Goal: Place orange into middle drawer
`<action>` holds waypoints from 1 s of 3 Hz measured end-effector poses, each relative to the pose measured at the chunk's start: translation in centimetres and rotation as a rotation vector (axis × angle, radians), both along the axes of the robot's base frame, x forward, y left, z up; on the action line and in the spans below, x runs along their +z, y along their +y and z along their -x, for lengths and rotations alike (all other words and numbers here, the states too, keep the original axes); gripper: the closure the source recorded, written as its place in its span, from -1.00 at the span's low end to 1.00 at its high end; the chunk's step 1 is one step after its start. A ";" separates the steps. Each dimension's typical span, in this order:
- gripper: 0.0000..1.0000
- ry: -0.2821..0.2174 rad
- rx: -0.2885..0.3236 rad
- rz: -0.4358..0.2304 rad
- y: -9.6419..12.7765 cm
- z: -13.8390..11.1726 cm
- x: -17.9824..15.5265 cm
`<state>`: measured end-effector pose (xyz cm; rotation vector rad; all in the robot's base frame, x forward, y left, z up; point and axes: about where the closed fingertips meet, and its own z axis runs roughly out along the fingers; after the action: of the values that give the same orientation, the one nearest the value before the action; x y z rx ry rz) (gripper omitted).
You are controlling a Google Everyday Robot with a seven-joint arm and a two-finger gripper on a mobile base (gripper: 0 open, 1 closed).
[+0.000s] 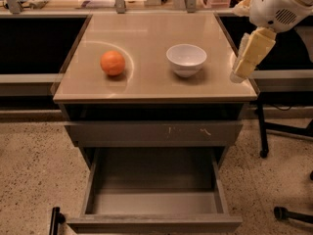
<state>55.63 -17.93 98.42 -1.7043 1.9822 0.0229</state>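
Note:
The orange (113, 62) sits on the beige cabinet top (146, 31), left of centre. The middle drawer (154, 202) is pulled out wide below, a deep grey box with nothing in it. My gripper (243, 67) hangs from the white arm (276, 6) at the upper right. It points down over the right edge of the cabinet top, far to the right of the orange and just right of the bowl. It holds nothing that I can see.
A white bowl (186, 59) stands on the top, right of centre. A grey drawer front with pale scratch marks (154, 132) sits shut above the open drawer. Dark chair legs and castors (286, 213) stand on the speckled floor to the right.

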 end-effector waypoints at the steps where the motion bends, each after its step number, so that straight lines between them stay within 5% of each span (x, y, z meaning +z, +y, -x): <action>1: -1.00 -0.019 -0.006 -0.049 0.0 -1.1 -0.8; 3: -1.00 -0.033 0.031 -0.222 2.3 -11.5 -4.8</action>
<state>67.11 -15.62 93.63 -1.5819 1.8539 0.2164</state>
